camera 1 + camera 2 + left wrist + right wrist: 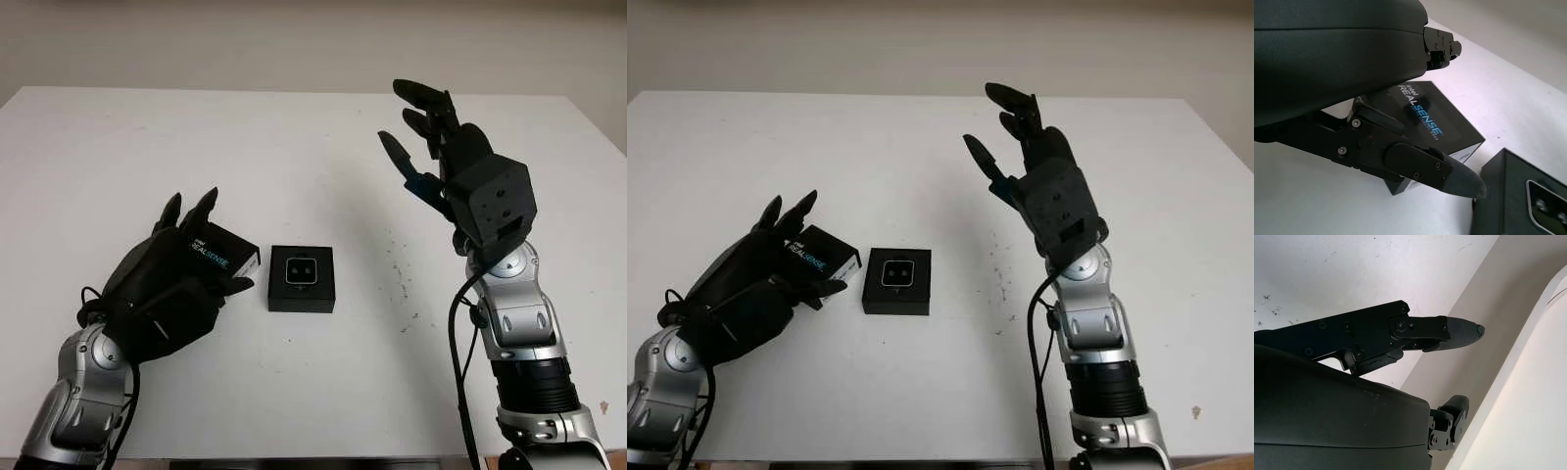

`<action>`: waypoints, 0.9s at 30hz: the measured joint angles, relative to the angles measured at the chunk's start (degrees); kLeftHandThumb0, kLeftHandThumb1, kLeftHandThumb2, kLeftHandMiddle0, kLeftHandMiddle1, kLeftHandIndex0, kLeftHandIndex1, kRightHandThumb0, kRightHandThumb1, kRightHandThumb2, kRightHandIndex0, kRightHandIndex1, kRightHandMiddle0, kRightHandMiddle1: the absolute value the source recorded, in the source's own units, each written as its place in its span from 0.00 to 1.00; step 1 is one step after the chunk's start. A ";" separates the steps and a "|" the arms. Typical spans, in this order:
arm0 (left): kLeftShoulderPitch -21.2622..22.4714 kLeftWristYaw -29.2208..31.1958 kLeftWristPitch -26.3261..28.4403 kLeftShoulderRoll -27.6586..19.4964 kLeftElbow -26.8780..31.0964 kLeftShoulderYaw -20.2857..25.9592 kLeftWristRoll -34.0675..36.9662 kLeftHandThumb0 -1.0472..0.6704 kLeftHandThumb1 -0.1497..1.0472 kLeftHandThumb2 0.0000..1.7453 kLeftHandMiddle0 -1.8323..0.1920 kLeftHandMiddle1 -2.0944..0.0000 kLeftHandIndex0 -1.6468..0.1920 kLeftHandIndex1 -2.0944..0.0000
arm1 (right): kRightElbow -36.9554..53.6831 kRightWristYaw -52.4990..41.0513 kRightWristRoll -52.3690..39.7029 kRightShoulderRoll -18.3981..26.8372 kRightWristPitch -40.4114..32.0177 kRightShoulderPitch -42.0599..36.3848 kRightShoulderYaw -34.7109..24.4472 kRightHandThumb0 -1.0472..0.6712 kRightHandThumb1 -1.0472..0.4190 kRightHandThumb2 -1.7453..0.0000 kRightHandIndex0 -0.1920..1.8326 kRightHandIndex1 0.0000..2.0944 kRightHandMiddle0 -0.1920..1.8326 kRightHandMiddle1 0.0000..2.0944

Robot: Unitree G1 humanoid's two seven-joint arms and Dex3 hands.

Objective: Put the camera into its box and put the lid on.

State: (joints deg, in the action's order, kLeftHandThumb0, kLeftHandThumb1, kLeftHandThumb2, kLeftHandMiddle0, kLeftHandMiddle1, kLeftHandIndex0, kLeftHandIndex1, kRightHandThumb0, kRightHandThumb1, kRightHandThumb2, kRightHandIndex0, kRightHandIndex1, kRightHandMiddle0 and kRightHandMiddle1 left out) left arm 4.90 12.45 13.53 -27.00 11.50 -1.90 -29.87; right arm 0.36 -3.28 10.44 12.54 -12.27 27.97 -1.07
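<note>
A black box (302,292) sits open on the white table (294,147), and the small silver-faced camera (301,271) lies inside it. Just left of the box, my left hand (208,247) is open around the black lid (231,258) printed "RealSense". In the left wrist view the thumb (1457,177) is open over the lid's (1436,116) near side while the other fingers reach over its top, with the box (1508,188) close beside. My right hand (419,132) is raised above the table right of the box, open and holding nothing.
A few small dark specks (397,279) mark the table right of the box. The table's far edge (294,91) meets a pale wall.
</note>
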 measured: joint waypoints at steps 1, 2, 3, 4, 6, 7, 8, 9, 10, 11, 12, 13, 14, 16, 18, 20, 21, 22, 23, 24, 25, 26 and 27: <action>0.18 -0.09 -0.05 -0.01 -0.45 -0.14 -0.10 0.16 0.93 0.03 0.93 0.97 0.91 0.97 | -0.10 0.05 -0.01 0.00 0.00 0.01 0.00 0.23 0.00 0.79 0.08 0.19 0.05 0.31; 0.28 -0.12 -0.05 -0.02 -0.77 -0.28 -0.35 0.16 0.93 0.03 0.93 0.97 0.91 0.97 | -0.13 0.07 -0.02 0.00 0.00 0.02 0.00 0.23 0.00 0.79 0.08 0.19 0.05 0.31; 0.35 -0.14 -0.06 -0.05 -1.07 -0.47 -0.74 0.16 0.92 0.03 0.93 0.97 0.90 0.97 | -0.15 0.09 -0.12 -0.01 0.00 0.05 -0.01 0.23 0.00 0.79 0.08 0.19 0.04 0.31; 0.43 -0.15 -0.06 -0.10 -1.31 -0.64 -1.16 0.17 0.92 0.03 0.92 0.97 0.90 0.97 | -0.16 0.07 -0.31 -0.01 -0.01 0.08 -0.05 0.23 0.00 0.79 0.08 0.19 0.04 0.31; 0.66 -0.25 -0.05 -0.36 -1.79 -1.25 -2.44 0.18 0.91 0.03 0.92 0.97 0.89 0.97 | -0.19 0.02 -0.88 -0.01 -0.01 0.16 -0.09 0.23 0.00 0.79 0.09 0.18 0.04 0.31; 0.76 -0.30 -0.05 -0.65 -1.92 -1.69 -3.17 0.20 0.91 0.03 0.92 0.97 0.89 0.97 | -0.19 0.02 -1.03 -0.01 -0.01 0.17 -0.10 0.23 0.00 0.79 0.09 0.18 0.04 0.32; 0.93 -0.36 -0.05 -0.89 -2.21 -1.99 -3.82 0.21 0.90 0.02 0.91 0.97 0.88 0.96 | -0.19 0.02 -1.13 -0.01 -0.05 0.17 -0.10 0.24 0.00 0.79 0.09 0.18 0.04 0.32; 1.11 -0.52 -0.05 -1.11 -2.56 -2.20 -4.40 0.22 0.90 0.02 0.91 0.97 0.88 0.96 | -0.19 0.02 -1.29 -0.01 -0.12 0.17 -0.09 0.24 0.00 0.79 0.09 0.18 0.04 0.32; 1.29 -0.76 -0.05 -1.29 -2.98 -2.41 -4.98 0.23 0.89 0.02 0.90 0.97 0.87 0.96 | -0.19 -0.06 -1.54 -0.01 -0.14 0.17 -0.10 0.24 0.00 0.79 0.10 0.17 0.04 0.32; 1.48 -1.02 -0.07 -1.34 -3.29 -2.51 -5.31 0.24 0.89 0.02 0.90 0.97 0.86 0.96 | -0.19 -0.21 -1.79 -0.01 -0.13 0.17 -0.10 0.24 0.00 0.79 0.10 0.17 0.04 0.32; 1.64 -1.27 -0.17 -1.35 -3.63 -2.61 -5.66 0.26 0.88 0.03 0.90 0.97 0.85 0.96 | -0.19 -0.38 -1.99 -0.01 -0.10 0.17 -0.09 0.25 0.00 0.79 0.10 0.17 0.04 0.31; 1.70 -1.46 -0.35 -1.36 -3.89 -2.66 -5.78 0.27 0.88 0.03 0.89 0.97 0.85 0.96 | -0.19 -0.42 -2.04 -0.01 -0.08 0.16 -0.08 0.24 0.00 0.79 0.10 0.17 0.04 0.32; 1.75 -1.75 -0.70 -1.37 -4.19 -2.70 -5.80 0.28 0.88 0.03 0.88 0.96 0.84 0.96 | -0.19 -0.42 -2.04 -0.01 -0.08 0.16 -0.08 0.24 0.00 0.79 0.11 0.17 0.05 0.32; 1.84 -2.33 -1.72 -1.40 -4.95 -2.71 -5.69 0.29 0.87 0.03 0.87 0.96 0.82 0.96 | -0.18 -0.39 -2.03 -0.01 -0.08 0.16 -0.07 0.25 0.00 0.79 0.11 0.17 0.05 0.32; 1.96 -2.91 -2.96 -1.42 -5.81 -2.70 -5.38 0.31 0.87 0.03 0.85 0.96 0.80 0.95 | -0.18 -0.39 -2.04 -0.01 -0.08 0.16 -0.06 0.25 0.00 0.79 0.11 0.17 0.05 0.32; 2.05 -3.64 -4.22 -1.42 -6.65 -2.70 -4.91 0.33 0.86 0.03 0.84 0.96 0.78 0.95 | -0.18 -0.39 -2.07 -0.01 -0.07 0.15 -0.06 0.25 0.00 0.79 0.12 0.16 0.05 0.32; 2.09 -3.96 -4.67 -1.42 -7.01 -2.69 -4.65 0.34 0.86 0.03 0.83 0.95 0.77 0.95 | -0.18 -0.44 -2.13 0.00 -0.06 0.15 -0.07 0.25 0.00 0.78 0.12 0.16 0.04 0.32; 2.13 -4.25 -5.12 -1.41 -7.38 -2.65 -4.22 0.35 0.86 0.03 0.82 0.95 0.76 0.95 | -0.18 -0.51 -2.17 0.00 -0.02 0.15 -0.06 0.25 0.00 0.78 0.12 0.16 0.04 0.32; 2.18 -4.51 -5.58 -1.40 -7.73 -2.60 -3.68 0.36 0.87 0.03 0.81 0.95 0.75 0.95 | -0.18 -0.58 -2.18 0.00 0.04 0.15 -0.06 0.25 0.00 0.78 0.12 0.16 0.04 0.32; 2.27 -4.72 -6.13 -1.37 -8.18 -2.47 -3.07 0.38 0.87 0.03 0.78 0.94 0.73 0.94 | -0.18 -0.67 -2.20 0.00 0.06 0.15 -0.06 0.25 0.00 0.78 0.12 0.16 0.04 0.32; 2.33 -5.00 -6.87 -1.36 -8.66 -2.33 -2.36 0.39 0.88 0.03 0.77 0.94 0.72 0.94 | -0.18 -0.75 -2.21 0.00 0.08 0.14 -0.07 0.25 0.00 0.78 0.12 0.15 0.04 0.32; 2.42 -5.31 -7.64 -1.31 -9.23 -2.21 -1.57 0.41 0.89 0.04 0.74 0.93 0.70 0.94 | -0.18 -0.81 -2.24 0.00 0.09 0.13 -0.07 0.25 0.00 0.78 0.12 0.15 0.04 0.32; 2.53 -5.54 -8.24 -1.27 -9.72 -2.11 -1.00 0.42 0.90 0.04 0.72 0.92 0.69 0.93 | -0.18 -0.89 -2.27 0.00 0.14 0.13 -0.07 0.25 0.00 0.78 0.12 0.15 0.04 0.32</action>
State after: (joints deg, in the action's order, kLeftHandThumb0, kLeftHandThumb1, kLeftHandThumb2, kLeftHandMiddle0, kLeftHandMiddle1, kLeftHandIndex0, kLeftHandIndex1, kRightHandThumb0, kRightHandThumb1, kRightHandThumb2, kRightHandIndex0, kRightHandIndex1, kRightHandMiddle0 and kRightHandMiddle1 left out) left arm 7.43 6.91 5.29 -28.27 1.79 -4.02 -30.87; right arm 0.18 -4.17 8.17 12.54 -12.13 28.10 -1.14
